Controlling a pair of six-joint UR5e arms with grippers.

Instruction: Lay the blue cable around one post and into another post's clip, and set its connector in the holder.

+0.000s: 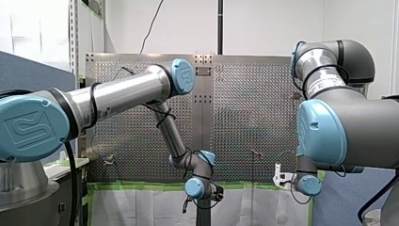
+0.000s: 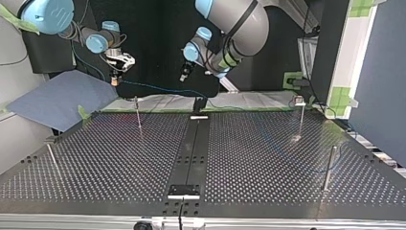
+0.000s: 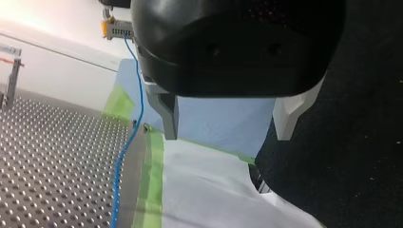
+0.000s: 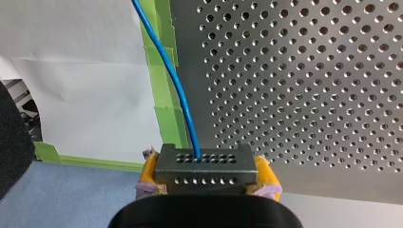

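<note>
**A:** What did your right end effector (image 4: 205,173) hold?

**B:** It gripped the connector (image 4: 204,161) between its yellow pads. The blue cable (image 4: 176,85) ran from it along the edge of the desk (image 4: 309,95).

**A:** And the left?

**B:** My left end effector (image 3: 227,133) stood wide, apart from the cable.

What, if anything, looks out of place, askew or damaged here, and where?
Nothing stands out. The blue cable runs unkinked from the connector clamped in my right claw toward the perforated table; my left claw hangs open and empty.
</note>
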